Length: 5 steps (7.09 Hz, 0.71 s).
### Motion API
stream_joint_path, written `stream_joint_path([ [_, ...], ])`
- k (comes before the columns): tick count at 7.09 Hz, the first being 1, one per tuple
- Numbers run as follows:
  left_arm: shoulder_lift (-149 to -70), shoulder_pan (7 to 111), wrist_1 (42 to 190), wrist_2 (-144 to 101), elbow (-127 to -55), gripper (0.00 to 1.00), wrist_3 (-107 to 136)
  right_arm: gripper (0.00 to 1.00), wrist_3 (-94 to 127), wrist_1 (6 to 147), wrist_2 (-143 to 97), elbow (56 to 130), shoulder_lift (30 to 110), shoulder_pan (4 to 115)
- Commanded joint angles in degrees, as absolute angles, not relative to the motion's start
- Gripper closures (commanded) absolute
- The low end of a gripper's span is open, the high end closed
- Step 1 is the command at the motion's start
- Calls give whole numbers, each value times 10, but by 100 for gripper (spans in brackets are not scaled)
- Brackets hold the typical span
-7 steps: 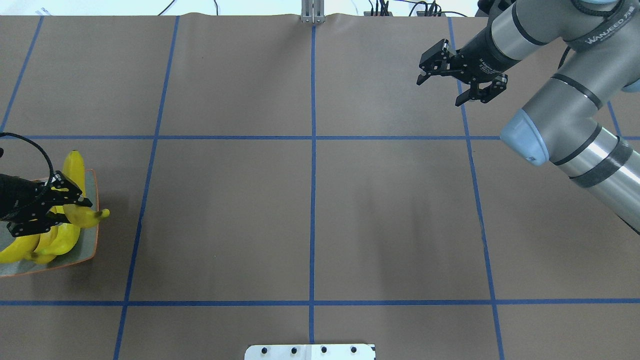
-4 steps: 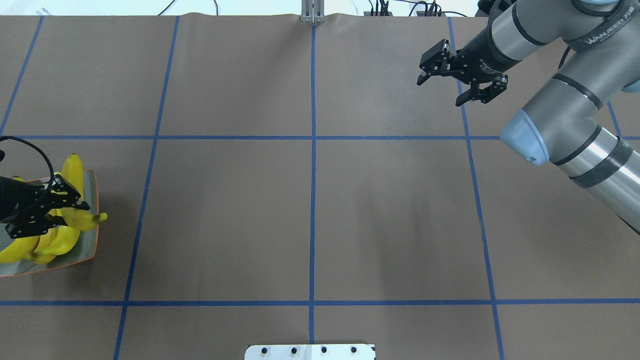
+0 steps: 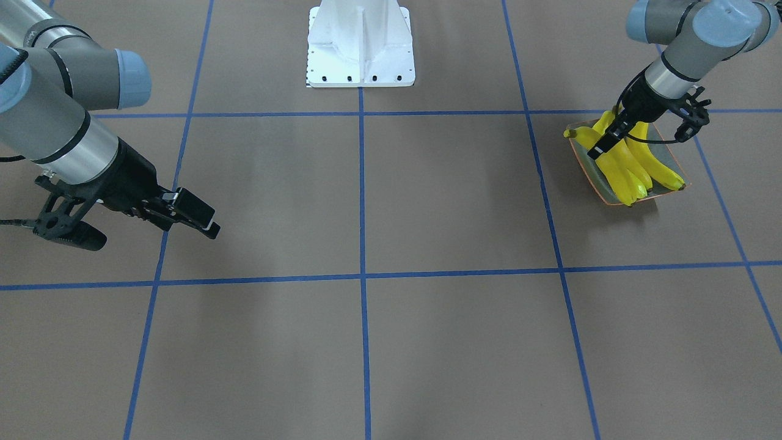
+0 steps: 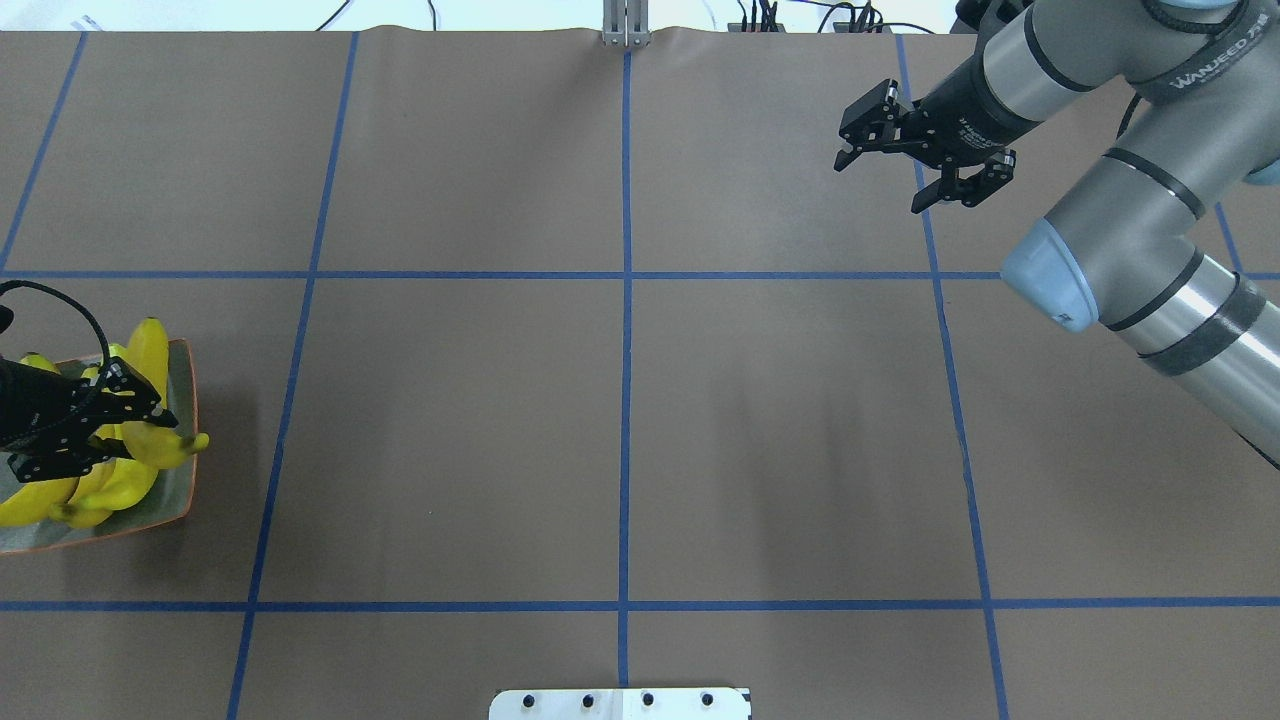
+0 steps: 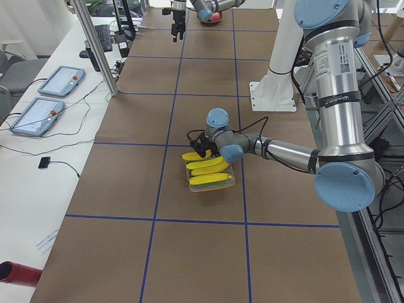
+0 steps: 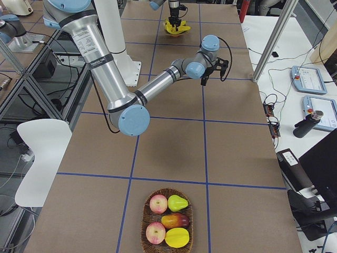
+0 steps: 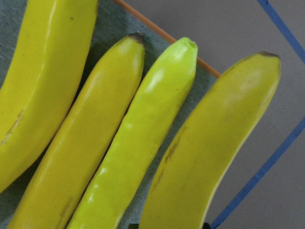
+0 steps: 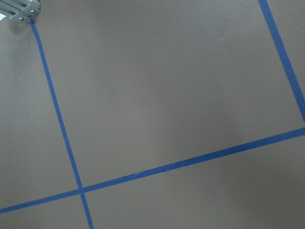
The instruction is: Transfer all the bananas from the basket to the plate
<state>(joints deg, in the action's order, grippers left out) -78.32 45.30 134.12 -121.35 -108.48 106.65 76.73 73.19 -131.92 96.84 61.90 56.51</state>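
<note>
Plate [image 4: 176, 496] [image 3: 597, 180] at the table end on the robot's left, bearing three bananas [image 4: 120, 482] [image 7: 143, 143] [image 3: 629, 170] side by side and roughly parallel; the fourth banana, held in the left gripper, reaches past the plate's orange-brown rim, its dark tip over the brown table cover [image 4: 450, 420]. Directly above the plate, left gripper [image 4: 120, 430] [image 3: 641, 140]: jaws about half open, straddling the fruit, gripping the fourth banana. Farther from the plate, white robot base [image 3: 360, 49] at the table's edge. Well apart from the plate, across the blue tape grid [image 4: 625, 400], right gripper [image 4: 885, 180] [image 3: 137, 235]: jaws parted and empty, hovering above the cover. Farthest from the plate, at the opposite table end, woven basket [image 6: 148, 240] holding apples, a pear and other fruit
</note>
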Motion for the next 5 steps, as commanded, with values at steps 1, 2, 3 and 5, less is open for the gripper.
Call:
stream_joint_path([
  [1, -781, 452, 1341, -1213, -1085, 0, 1065, 0, 767, 731, -1319, 968, 620, 565],
  [2, -777, 458, 1340, -1214, -1089, 0, 1033, 0, 766, 731, -1319, 968, 619, 565],
  [3, -770, 462, 1340, -1221, -1097, 0, 1017, 0, 766, 732, -1319, 969, 620, 566],
  [5, -772, 545, 1312, -1239, -1099, 0, 899, 0, 733, 736, -1319, 973, 638, 588],
])
